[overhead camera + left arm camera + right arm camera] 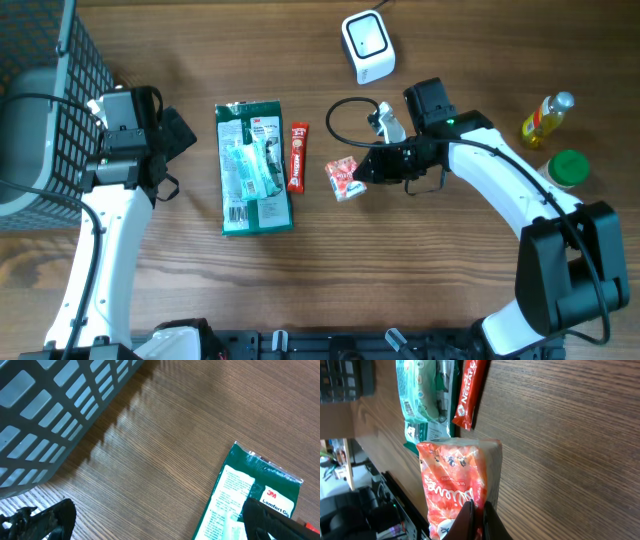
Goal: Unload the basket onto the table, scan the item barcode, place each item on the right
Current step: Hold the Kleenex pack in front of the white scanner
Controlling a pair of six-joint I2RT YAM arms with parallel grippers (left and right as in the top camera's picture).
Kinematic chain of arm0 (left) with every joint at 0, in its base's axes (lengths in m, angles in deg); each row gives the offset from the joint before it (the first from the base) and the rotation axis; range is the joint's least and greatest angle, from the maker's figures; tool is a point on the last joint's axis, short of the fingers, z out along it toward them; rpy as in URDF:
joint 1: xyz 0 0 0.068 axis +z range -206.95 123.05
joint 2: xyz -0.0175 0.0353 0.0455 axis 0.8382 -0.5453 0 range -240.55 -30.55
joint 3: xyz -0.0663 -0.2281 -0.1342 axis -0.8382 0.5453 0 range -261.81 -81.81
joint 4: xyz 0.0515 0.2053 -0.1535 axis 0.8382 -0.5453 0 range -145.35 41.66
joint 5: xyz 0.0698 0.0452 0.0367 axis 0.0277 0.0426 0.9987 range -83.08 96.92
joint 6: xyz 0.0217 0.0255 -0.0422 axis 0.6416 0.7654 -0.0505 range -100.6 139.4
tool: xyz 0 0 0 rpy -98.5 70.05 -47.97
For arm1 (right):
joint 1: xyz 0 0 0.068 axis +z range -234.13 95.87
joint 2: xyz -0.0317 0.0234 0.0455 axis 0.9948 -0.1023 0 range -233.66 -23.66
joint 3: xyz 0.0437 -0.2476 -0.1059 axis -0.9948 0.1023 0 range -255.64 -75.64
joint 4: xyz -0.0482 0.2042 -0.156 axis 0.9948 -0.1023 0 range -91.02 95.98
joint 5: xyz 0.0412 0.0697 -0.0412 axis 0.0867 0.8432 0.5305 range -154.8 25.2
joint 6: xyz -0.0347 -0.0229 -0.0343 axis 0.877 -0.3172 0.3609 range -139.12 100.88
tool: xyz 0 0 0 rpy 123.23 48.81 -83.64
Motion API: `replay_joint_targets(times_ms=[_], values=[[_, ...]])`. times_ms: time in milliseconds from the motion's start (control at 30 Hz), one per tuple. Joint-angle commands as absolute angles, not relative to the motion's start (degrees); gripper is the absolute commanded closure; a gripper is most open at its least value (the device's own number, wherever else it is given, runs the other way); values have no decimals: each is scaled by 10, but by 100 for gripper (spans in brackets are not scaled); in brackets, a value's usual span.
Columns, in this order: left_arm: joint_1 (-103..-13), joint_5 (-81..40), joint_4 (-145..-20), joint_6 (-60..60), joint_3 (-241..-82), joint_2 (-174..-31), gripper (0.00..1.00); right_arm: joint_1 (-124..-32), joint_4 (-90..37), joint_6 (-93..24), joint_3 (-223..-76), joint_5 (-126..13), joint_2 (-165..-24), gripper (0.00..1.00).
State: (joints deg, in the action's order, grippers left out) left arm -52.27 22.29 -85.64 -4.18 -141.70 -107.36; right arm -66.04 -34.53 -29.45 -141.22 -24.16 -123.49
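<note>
At the far left of the bench a grey basket is seen. Just beside it the left pincer is held spread wide and empty above bare wood. A green pack is laid flat near it, to the right. A red stick is laid along the pack's right edge. Further right, a red packet is pinched at one edge by the right pincer, whose fingers are pressed together on it. The packet is lifted off the bench. The white scanner is placed near the far edge, well apart from the packet. At the right a yellow bottle is seen standing, and a green-lidded jar is placed near it.
</note>
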Motion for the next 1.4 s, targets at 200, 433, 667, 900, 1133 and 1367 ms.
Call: replay_joint_targets(times_ms=[200, 433, 667, 900, 1133, 1367], values=[[-519, 230, -856, -35, -1422, -1071, 0, -657, -470, -350, -1589, -375, -1222, 96], [-519, 231, -856, -35, -1422, -1071, 0, -655, -605, -334, -1826, -546, -1222, 96], [-519, 231, -856, -35, -1422, -1071, 0, -655, -529, -246, -1847, -667, -1233, 96], [-519, 231, -856, -35, -1422, -1071, 0, -634, -445, -176, -1847, -750, -1304, 96], [-519, 231, -856, -35, -1422, -1071, 0, -601, -350, -86, -1847, -851, -1391, 96], [-519, 231, -856, -35, -1422, -1071, 0, -581, -275, -16, -1847, -941, -1462, 96]])
